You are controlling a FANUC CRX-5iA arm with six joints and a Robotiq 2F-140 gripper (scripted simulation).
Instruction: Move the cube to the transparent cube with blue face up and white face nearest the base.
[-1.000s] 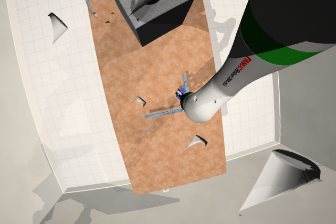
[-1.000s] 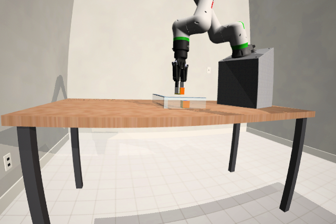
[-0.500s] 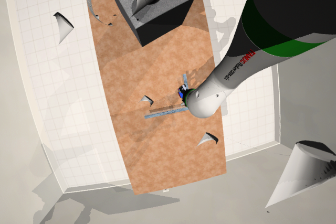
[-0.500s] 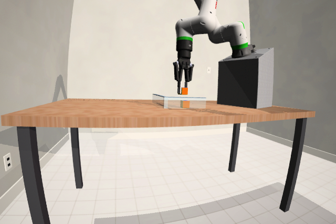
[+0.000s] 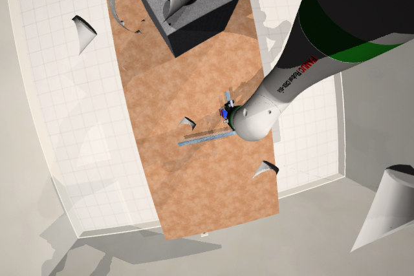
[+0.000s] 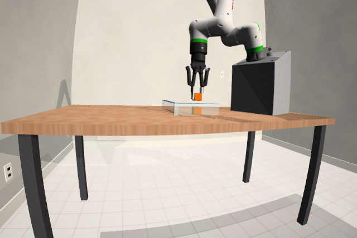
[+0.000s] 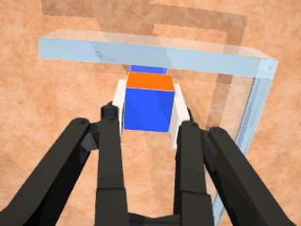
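My gripper (image 7: 148, 94) (image 6: 197, 94) (image 5: 228, 113) is shut on the cube (image 7: 149, 108) (image 6: 198, 96) (image 5: 224, 112). I hold the cube in the air a little above the table, blue face towards the wrist camera, orange face on the far side. The transparent target cube (image 6: 197, 110) (image 7: 149, 70) sits on the table almost straight below. In the wrist view only a blue sliver of it shows past the held cube. In the exterior view its orange side shows through the glass wall. The arm hides much of this spot in the top view.
A low L-shaped see-through wall (image 7: 157, 56) (image 6: 184, 107) (image 5: 207, 138) stands on the wooden table (image 6: 86, 120) (image 5: 200, 199) around the target spot. The grey pedestal (image 6: 259, 88) (image 5: 200, 9) carrying the arm's base is on the table behind it.
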